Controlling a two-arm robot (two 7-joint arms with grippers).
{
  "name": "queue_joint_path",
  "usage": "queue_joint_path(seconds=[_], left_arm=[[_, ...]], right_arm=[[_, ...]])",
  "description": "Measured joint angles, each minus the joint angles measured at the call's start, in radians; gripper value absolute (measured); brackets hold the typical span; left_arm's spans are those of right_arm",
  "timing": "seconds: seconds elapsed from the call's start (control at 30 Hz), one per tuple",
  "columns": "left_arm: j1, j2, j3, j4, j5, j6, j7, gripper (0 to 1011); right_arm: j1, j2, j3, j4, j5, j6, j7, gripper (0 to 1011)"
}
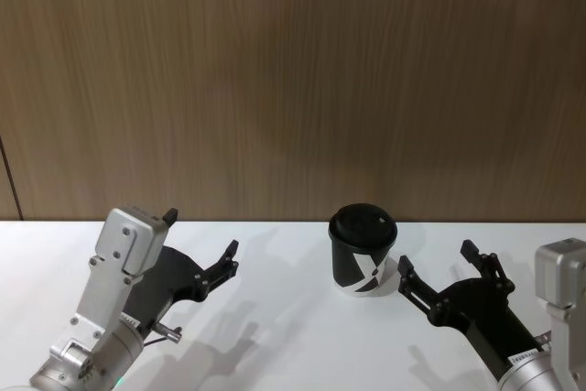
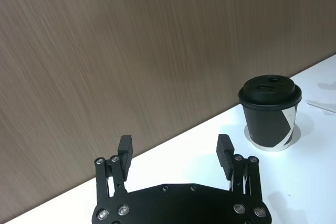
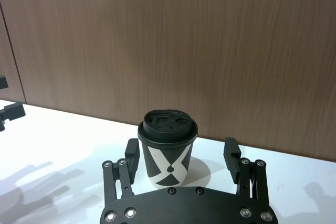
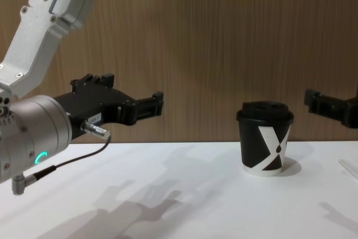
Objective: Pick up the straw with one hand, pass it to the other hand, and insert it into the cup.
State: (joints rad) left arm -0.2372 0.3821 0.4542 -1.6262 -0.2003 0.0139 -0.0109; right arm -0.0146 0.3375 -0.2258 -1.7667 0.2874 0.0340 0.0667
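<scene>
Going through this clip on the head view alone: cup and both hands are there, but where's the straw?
Observer: Chest view shows the straw lying on the table at the far right edge, right of the cup.
Operator: Does the lid have an opening?
Observer: Left wrist view shows a small round hole in the top of the lid.
Operator: How high are the hands?
Observer: In the chest view the left hand and right hand both hover well clear of the table.

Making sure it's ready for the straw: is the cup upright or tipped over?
Upright. The cup stands on its base on the table, with the domed lid level on top.
</scene>
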Motion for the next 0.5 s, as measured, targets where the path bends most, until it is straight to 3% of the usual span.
queue_joint_path(seconds=[0.5], left_arm=[[0.0,0.0,0.0,0.0,0.0,0.0,0.0,1003]], right_arm=[[0.0,0.0,0.0,0.0,0.0,0.0,0.0,1001]])
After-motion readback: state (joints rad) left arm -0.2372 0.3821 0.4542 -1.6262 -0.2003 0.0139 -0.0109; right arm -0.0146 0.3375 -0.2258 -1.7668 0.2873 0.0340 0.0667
